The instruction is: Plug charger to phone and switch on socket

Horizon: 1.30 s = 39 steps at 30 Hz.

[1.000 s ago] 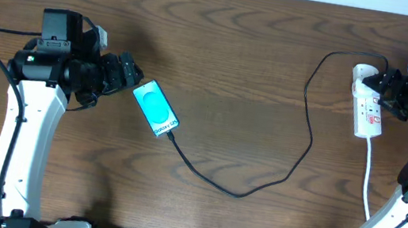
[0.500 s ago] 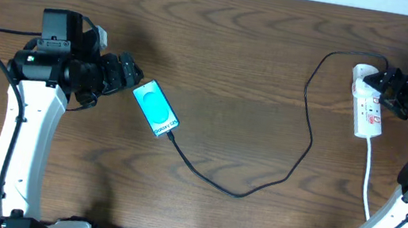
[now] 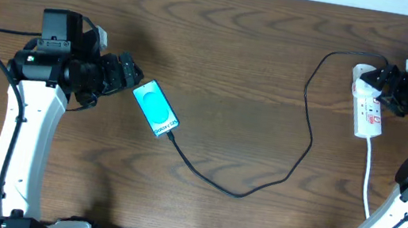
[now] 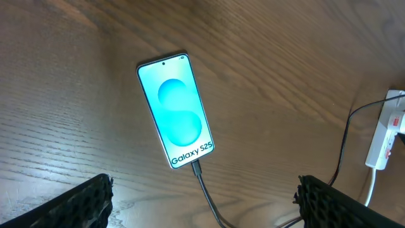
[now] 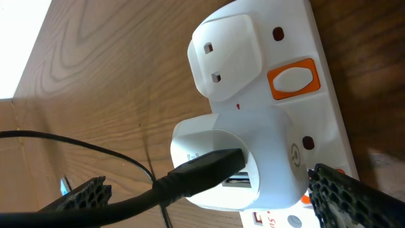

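The charger point(image 3: 258, 187) is already in the phone point(image 3: 155, 108), leaving toward 5 o'clock. The left gripper point(image 3: 133, 74) hangs at the phone's 10 o'clock, jaws apart and empty. The right gripper point(image 3: 389, 81), jaws also apart, hovers at the socket point(image 3: 369, 113), probably to switch it on.

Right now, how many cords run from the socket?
2: the charger leaves the socket at its far end, reaching the phone; the white cord leaves its near end. None seem hidden.

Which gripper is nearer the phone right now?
Left. The left gripper sits open just beyond the phone's top end, not touching it. The right gripper is far off on the other side, at the socket.
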Each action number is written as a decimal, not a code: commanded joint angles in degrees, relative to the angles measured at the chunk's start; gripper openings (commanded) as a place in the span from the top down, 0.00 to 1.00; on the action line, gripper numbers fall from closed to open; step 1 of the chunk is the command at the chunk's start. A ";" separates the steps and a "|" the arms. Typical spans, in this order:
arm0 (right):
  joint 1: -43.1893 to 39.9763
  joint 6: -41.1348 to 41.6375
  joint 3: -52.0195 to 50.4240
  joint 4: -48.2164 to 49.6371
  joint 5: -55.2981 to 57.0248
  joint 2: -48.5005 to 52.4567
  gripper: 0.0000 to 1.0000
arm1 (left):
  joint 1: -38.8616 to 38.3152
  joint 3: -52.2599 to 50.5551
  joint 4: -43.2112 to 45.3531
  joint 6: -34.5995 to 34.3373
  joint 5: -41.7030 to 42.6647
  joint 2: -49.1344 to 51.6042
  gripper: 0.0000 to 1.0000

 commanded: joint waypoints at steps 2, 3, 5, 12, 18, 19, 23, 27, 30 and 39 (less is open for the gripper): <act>0.85 0.72 0.92 -0.24 -1.44 0.24 0.01 | 0.17 -0.22 -0.20 1.16 -0.72 -0.33 0.07; 0.87 0.72 0.92 -0.35 -1.44 0.24 0.01 | 0.17 -0.22 -0.20 1.16 -0.72 -0.33 0.07; 0.85 0.72 0.90 -0.55 -1.42 0.28 0.01 | 0.17 -0.22 -0.20 1.16 -0.72 -0.33 0.07; 0.87 0.70 0.68 -1.40 -0.79 0.61 0.01 | 0.17 -0.22 -0.42 1.16 -0.72 -0.33 0.07; 0.87 0.70 0.57 -1.62 -0.79 0.61 0.01 | 0.17 -0.22 -0.42 1.16 -0.72 -0.33 0.07; 0.87 0.70 0.57 -1.68 -0.76 0.61 0.01 | 0.17 -0.22 -0.44 1.16 -0.72 -0.33 0.07; 0.87 0.68 0.50 -2.05 0.24 0.61 0.01 | 0.17 -0.22 -0.48 1.16 -0.72 -0.33 0.07; 0.87 0.46 0.46 -2.47 0.70 0.61 0.01 | 0.17 -0.22 -0.46 1.16 -0.72 -0.33 0.07; 0.87 0.48 0.46 -2.54 0.70 0.61 0.01 | 0.17 -0.22 -0.46 1.16 -0.72 -0.33 0.07; 1.81 0.48 0.37 -2.73 0.70 0.61 0.01 | 0.17 -0.22 -0.46 1.16 -0.72 -0.33 0.07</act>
